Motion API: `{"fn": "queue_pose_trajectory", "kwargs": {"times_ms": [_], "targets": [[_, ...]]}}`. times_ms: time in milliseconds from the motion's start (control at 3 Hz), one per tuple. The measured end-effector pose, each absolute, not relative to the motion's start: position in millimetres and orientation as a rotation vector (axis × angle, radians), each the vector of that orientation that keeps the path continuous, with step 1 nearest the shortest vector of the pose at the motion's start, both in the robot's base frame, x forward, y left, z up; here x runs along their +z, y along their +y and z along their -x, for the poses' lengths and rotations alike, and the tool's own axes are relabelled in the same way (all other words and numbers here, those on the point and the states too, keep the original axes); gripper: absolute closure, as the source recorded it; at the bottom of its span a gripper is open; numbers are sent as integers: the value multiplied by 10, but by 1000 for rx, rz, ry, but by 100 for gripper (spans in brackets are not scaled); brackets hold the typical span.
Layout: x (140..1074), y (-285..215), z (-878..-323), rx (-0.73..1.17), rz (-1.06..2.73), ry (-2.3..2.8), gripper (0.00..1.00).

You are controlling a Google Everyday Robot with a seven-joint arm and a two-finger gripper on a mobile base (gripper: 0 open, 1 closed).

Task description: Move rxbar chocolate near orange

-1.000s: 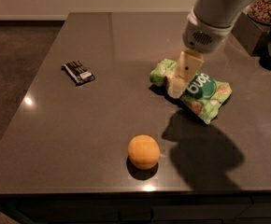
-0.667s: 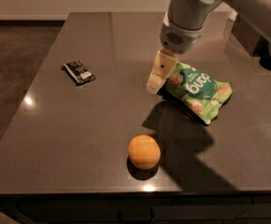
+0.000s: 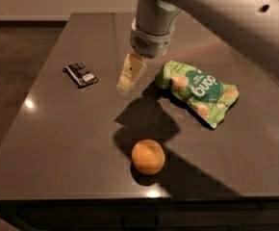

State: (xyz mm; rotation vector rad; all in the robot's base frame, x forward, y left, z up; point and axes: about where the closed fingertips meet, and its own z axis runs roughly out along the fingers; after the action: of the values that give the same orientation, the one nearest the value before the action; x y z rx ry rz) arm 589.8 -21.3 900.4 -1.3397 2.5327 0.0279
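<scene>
The rxbar chocolate (image 3: 81, 74), a small flat black bar with white label marks, lies on the dark table at the left. The orange (image 3: 148, 156) sits near the table's front edge, in the middle. My gripper (image 3: 129, 76) hangs above the table between the bar and the green bag, right of the bar and behind the orange. It holds nothing and touches neither object.
A green snack bag (image 3: 197, 90) lies right of the gripper. The dark grey table (image 3: 57, 143) ends at the front just below the orange and at the left beside the bar. My arm crosses the top right of the view.
My gripper and arm have moved left, from over the green bag toward the bar. The bar, orange and bag have not moved.
</scene>
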Motion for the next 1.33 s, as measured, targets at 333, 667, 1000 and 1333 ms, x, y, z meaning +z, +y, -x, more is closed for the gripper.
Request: {"fn": "queue_pose_trajectory", "kwargs": {"times_ms": [333, 667, 1000, 1333], "targets": [[8921, 169, -5978, 74, 1340, 2535, 0], [8877, 515, -6107, 94, 1329, 2529, 0], [8819, 896, -6334, 85, 1283, 2535, 0], [8693, 1175, -6581, 25, 1231, 2571, 0]]}}
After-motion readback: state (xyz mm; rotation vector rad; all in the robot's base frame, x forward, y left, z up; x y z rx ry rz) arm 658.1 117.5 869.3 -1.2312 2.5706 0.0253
